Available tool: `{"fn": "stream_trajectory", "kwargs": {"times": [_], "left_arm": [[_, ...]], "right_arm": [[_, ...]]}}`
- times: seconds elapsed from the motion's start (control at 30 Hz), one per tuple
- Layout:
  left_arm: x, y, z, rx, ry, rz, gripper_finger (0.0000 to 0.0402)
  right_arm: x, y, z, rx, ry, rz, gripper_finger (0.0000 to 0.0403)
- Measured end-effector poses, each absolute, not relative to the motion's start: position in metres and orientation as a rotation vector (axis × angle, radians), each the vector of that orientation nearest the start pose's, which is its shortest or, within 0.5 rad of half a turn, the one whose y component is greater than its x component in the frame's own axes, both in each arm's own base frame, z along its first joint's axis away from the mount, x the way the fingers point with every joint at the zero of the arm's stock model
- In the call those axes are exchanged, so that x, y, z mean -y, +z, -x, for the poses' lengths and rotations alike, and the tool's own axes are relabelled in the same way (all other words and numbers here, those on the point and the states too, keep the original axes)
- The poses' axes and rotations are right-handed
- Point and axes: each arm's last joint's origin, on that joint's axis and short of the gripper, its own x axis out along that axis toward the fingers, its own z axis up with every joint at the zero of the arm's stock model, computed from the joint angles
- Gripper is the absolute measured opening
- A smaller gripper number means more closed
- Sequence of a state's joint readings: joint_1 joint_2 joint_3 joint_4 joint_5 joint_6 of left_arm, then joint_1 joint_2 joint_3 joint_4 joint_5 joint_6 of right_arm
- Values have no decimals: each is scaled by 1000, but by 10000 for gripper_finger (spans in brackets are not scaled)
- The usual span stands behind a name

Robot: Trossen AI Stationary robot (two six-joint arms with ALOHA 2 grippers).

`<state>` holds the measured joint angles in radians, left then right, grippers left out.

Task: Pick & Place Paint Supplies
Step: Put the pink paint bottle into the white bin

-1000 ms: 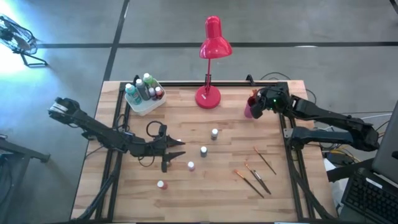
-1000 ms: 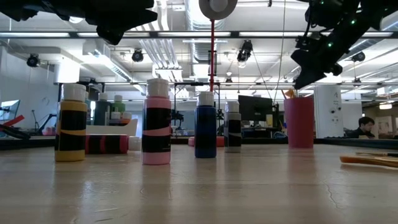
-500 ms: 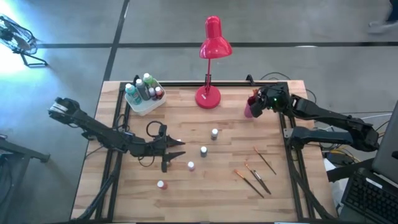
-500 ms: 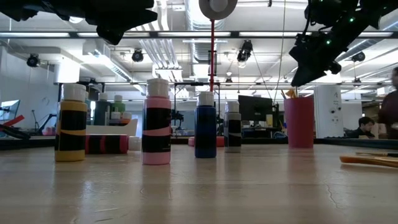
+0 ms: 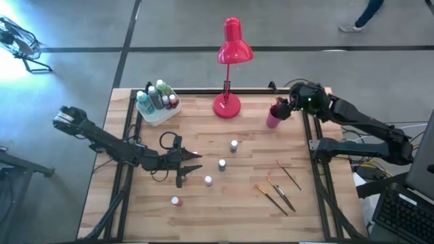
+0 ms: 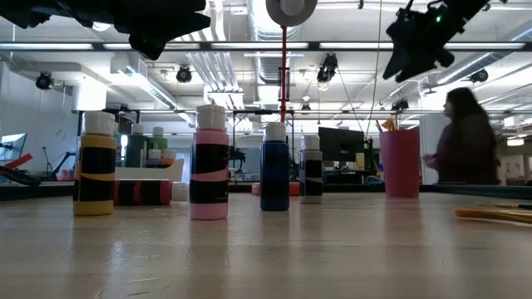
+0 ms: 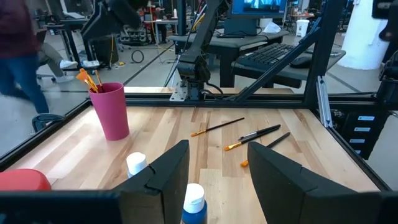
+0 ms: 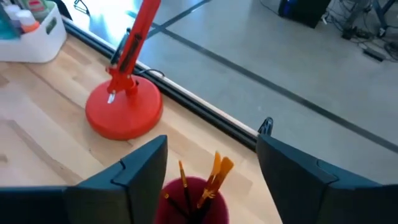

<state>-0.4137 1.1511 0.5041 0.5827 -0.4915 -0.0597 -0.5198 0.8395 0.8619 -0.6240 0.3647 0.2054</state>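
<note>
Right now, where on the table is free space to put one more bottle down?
Bare wood lies near the front right corner of the table, beyond the three loose paintbrushes, and between the white bin and the left gripper. The middle is crowded: four loose paint bottles stand there. The right gripper hangs over the pink cup.

From my right wrist, the pink cup (image 8: 189, 202) is cut off below its rim, and only the tips of its brushes (image 8: 214, 174) show. The white bin (image 8: 34, 37) runs off the edge. In the low view, a passing person (image 6: 461, 137) is blurred.
</note>
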Motion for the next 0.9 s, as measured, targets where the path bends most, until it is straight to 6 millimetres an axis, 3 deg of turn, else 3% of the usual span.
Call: {"fn": "stream_trajectory", "kwargs": {"times": [0.2, 0.5, 0.7, 0.9], "left_arm": [[83, 239, -223, -55, 79, 32, 170], [84, 236, -222, -84, 69, 85, 170], [83, 233, -221, -115, 68, 71, 170], [82, 234, -218, -134, 68, 61, 170]], "right_arm": [[80, 341, -134, -516, -872, -248, 250], [59, 375, -139, -435, -735, -214, 209], [46, 382, -157, -451, -646, -227, 183], [28, 369, -189, -580, -570, -233, 169]]}}
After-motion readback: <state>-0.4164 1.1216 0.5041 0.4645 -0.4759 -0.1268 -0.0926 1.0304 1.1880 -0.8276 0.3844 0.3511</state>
